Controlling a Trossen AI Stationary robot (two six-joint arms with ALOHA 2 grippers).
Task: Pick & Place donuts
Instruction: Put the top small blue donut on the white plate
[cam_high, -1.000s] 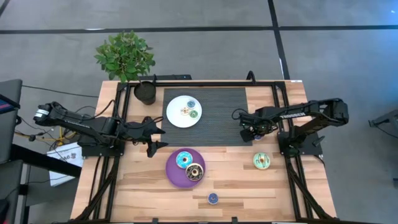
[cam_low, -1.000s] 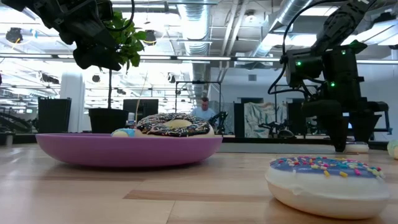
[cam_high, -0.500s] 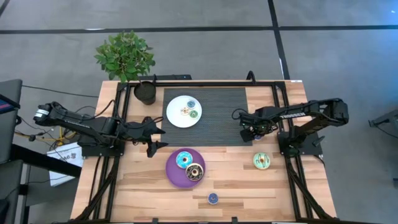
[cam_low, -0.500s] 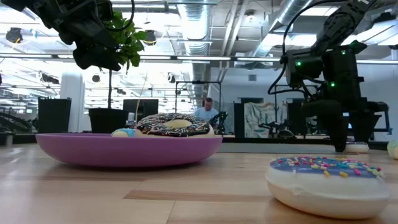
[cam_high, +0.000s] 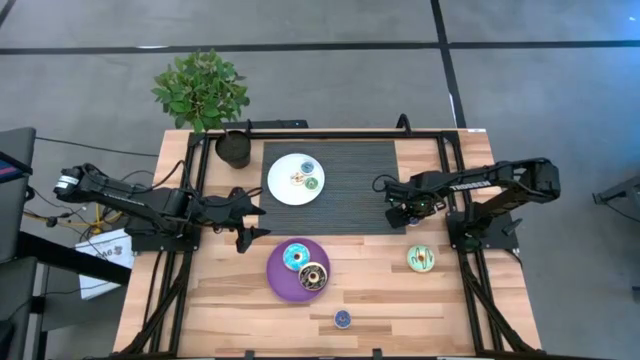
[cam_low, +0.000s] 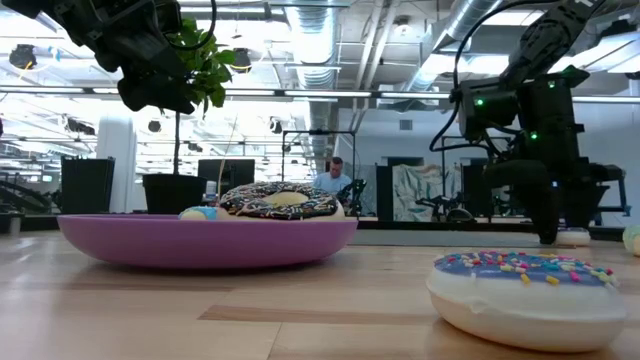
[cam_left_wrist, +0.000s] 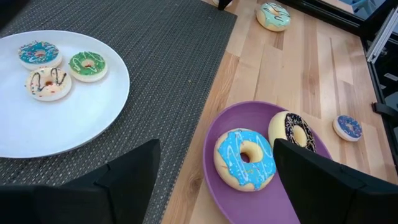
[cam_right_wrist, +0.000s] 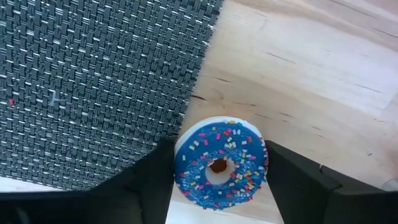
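Mid-pick, right gripper part open around the blue sprinkled mini donut at the mat's edge, centre-right in the high view; next, closing and lifting; left gripper open, idle.

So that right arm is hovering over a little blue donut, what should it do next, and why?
Probably close its fingers on it. The right pincer is down at the edge of the mat, and its open fingers stand on either side of the blue mini donut, which lies flat on the wood. Nothing looks gripped yet, so closing, then lifting, seems the natural step.
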